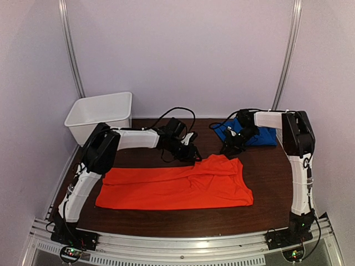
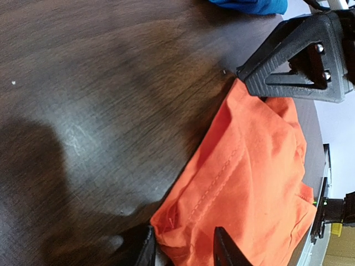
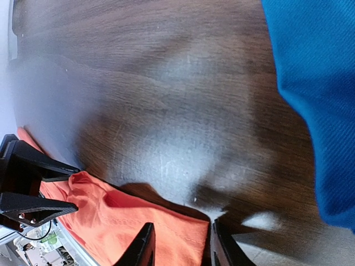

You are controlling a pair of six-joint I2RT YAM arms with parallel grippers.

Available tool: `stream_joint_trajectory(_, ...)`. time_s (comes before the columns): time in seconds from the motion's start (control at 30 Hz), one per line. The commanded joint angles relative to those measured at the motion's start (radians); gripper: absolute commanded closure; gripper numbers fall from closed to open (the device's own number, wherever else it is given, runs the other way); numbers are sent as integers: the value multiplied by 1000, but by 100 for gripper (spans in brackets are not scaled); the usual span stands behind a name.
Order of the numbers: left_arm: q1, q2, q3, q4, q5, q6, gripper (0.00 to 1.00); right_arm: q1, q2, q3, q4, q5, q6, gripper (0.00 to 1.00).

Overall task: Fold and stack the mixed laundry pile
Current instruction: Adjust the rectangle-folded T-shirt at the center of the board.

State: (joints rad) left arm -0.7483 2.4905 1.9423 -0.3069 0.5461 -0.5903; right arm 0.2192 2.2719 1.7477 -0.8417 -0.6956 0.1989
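Overhead: a bright orange-red cloth T-shirt lies flat mid-frame on the dark wooden desk, with a royal-blue cloth garment upper right. Left wrist: at bottom, the left claw straddles the shirt's edge. Right wrist: the right claw straddles its corner, and I cannot tell if it is pinching.

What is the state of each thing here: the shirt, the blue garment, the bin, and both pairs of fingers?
Shirt: spread flat, far edge rumpled.
Blue garment: folded, lying smooth.
Bin: upright, nothing seen inside.
Left fingers: apart, shirt edge between them; grip unclear.
Right fingers: apart, shirt edge between them; grip unclear.
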Motion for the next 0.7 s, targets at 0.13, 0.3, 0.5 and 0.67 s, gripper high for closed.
stream_joint_trajectory(0.13, -6, 45, 49, 17, 1, -22, 75, 3, 20, 14, 1, -35, 0, 86)
stream_joint_trajectory(0.3, -6, 43, 58, 3, -6, -14, 79, 3, 10, 20, 6, -24, 6, 100)
stream_joint_trajectory(0.5, -6, 15, 63, -1, -14, 8, 96, 3, -40, 13, 20, -34, 10, 100)
stream_joint_trajectory(0.67, -6, -63, 44, 12, -27, 71, 100, 3, -133, -18, 32, -55, 18, 100)
